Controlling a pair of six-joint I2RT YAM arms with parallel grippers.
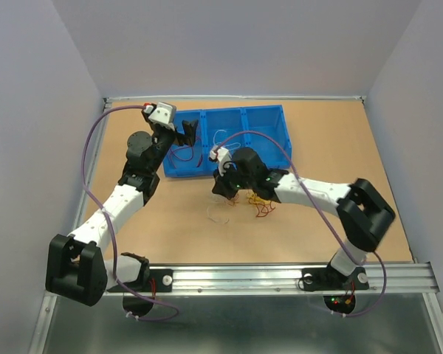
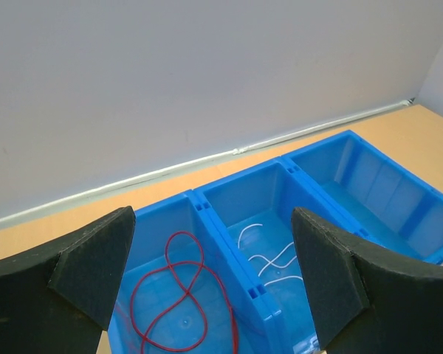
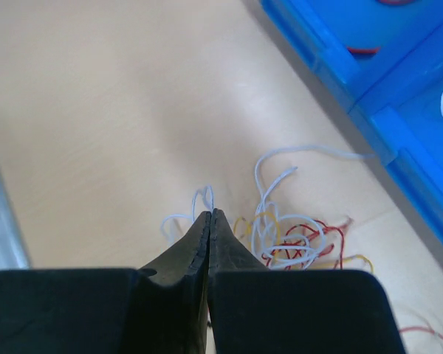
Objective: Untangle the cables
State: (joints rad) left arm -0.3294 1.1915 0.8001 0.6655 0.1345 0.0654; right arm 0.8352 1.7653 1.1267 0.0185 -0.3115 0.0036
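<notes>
The tangled cables (image 3: 303, 236), thin red, white and yellow wires, lie on the table in front of the blue bin (image 3: 332, 66); in the top view the bunch (image 1: 260, 205) sits just right of my right gripper (image 1: 225, 195). My right gripper (image 3: 210, 214) is shut low over the table, with a white cable (image 3: 179, 218) looping out from its tip, left of the bunch. My left gripper (image 2: 213, 221) is open and empty above the bin (image 2: 199, 195). Red cables (image 2: 170, 295) lie in the bin's left compartment and white cables (image 2: 269, 262) in the middle one.
The three-compartment bin (image 1: 266, 110) stands at the back centre of the table; I see no wire in its right compartment (image 2: 384, 184). Grey walls close in the back and sides. A metal rail (image 1: 280, 276) runs along the near edge.
</notes>
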